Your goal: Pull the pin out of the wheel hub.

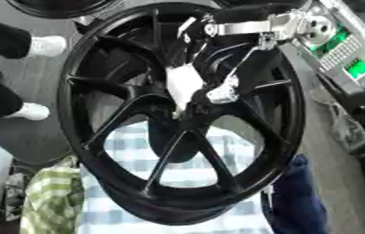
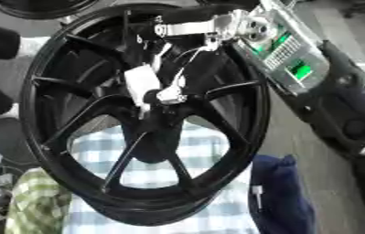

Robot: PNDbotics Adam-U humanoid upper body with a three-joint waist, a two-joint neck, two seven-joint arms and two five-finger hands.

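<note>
A large black spoked wheel hub (image 1: 129,114) stands tilted and fills most of both views. My right arm (image 1: 253,26), with its silver joints, comes in from the upper right and reaches down to the hub's centre. There my right hand (image 1: 221,91) has its fingers curled beside a white tapered piece, the pin (image 1: 183,84). The pin's narrow end points down into the centre of the hub (image 1: 177,114). How far the pin sits inside the bore is hidden. My left hand shows in neither view.
A blue-and-white checked cloth (image 1: 217,146) lies under the wheel, with a green checked cloth (image 1: 53,201) at lower left and a dark blue cloth (image 2: 281,196) at lower right. A grey device with a green display (image 1: 357,68) sits at upper right. A person's white shoes (image 1: 47,45) are at left.
</note>
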